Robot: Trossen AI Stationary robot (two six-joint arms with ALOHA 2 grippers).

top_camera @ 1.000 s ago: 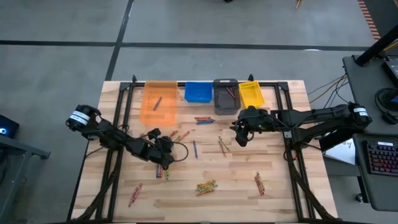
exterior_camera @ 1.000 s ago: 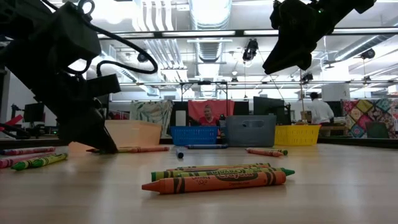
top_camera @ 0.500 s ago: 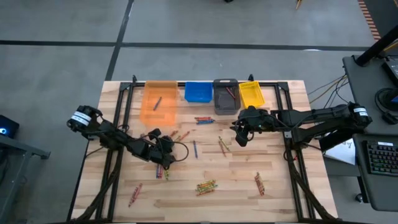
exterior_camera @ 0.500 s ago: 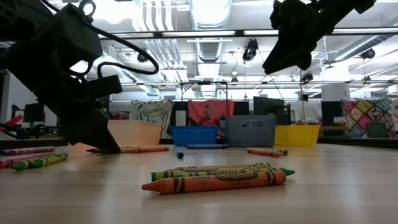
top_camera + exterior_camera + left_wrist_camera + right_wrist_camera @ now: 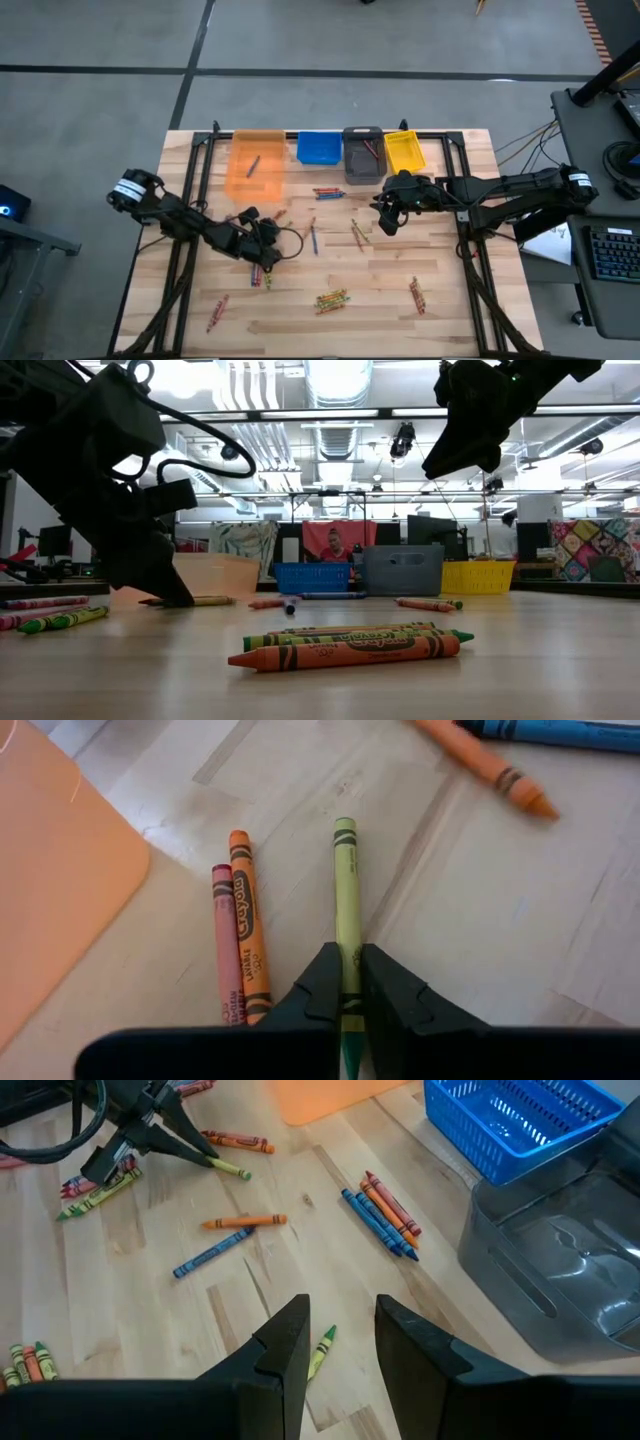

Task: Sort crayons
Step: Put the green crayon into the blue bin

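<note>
Crayons lie scattered over the wooden table. My left gripper (image 5: pixel 347 995) is down at the table left of the middle, shut on a green-yellow crayon (image 5: pixel 346 890); it also shows in the high view (image 5: pixel 272 227) and the low view (image 5: pixel 172 592). A red crayon (image 5: pixel 227 945) and an orange crayon (image 5: pixel 247 935) lie flat right beside the held one. My right gripper (image 5: pixel 340 1335) hangs open and holds nothing, above the table in front of the grey bin (image 5: pixel 363 155). My left gripper pinches the green-yellow crayon between its two fingers near its pointed end (image 5: pixel 347 982), which runs back between them. The fingers slant down from the table's left and lie roughly along the crayon. The rest of the crayon (image 5: pixel 345 850) lies flat on the table.
An orange bin (image 5: pixel 255 165), a blue bin (image 5: pixel 318 148), the grey bin and a yellow bin (image 5: pixel 403 152) stand along the far edge. Crayon clusters lie at the near middle (image 5: pixel 331 298), near right (image 5: pixel 415 293), near left (image 5: pixel 217 312) and by the bins (image 5: pixel 327 192).
My left gripper has stayed in place and just closed on the green-yellow crayon. In the low view an orange-red crayon beside it has rolled a little away from the fingers. My right arm has kept still.
</note>
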